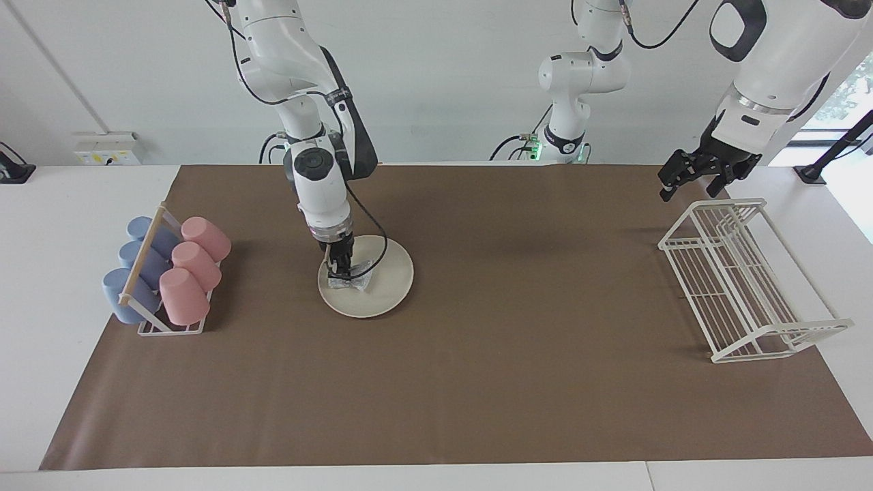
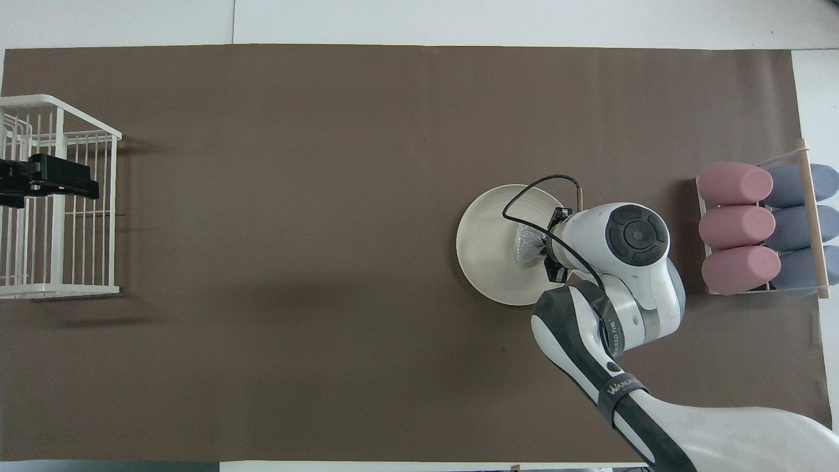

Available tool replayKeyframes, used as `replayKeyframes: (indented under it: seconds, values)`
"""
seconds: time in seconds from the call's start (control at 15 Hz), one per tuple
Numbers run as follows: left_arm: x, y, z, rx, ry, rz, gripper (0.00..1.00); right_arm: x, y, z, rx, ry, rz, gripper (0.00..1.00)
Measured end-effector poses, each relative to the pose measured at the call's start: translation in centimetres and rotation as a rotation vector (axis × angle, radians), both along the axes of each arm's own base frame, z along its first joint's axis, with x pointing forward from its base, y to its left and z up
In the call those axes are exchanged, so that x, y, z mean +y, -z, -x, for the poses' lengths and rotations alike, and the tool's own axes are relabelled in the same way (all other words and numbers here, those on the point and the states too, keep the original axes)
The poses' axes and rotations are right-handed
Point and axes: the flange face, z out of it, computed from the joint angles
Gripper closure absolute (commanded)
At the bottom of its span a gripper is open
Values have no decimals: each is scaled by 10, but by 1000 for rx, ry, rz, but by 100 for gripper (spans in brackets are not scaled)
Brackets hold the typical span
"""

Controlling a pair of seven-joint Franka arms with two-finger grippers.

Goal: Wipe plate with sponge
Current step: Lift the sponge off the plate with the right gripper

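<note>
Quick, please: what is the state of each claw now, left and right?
Left claw: open, holding nothing, over the white wire rack.
Right claw: shut on the sponge, pressing it on the plate.
</note>
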Motion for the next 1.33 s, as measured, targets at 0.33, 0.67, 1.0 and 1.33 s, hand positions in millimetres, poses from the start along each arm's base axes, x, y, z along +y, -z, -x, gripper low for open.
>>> replayKeyframes:
  seconds: [0.33,0.67,1.0,1.33]
  values:
    - [-1,3,1,6,2,0,0,14,0,3,-35,20,-3,100]
    - [-2,6,2,14,4,-1,0,68,-1,15,-73,54,-36,100]
    - [-1,7,4,17,3,-1,0,97,-1,18,-77,71,-48,100]
    - [-1,8,5,18,2,-1,0,99,-5,14,-9,63,-6,100]
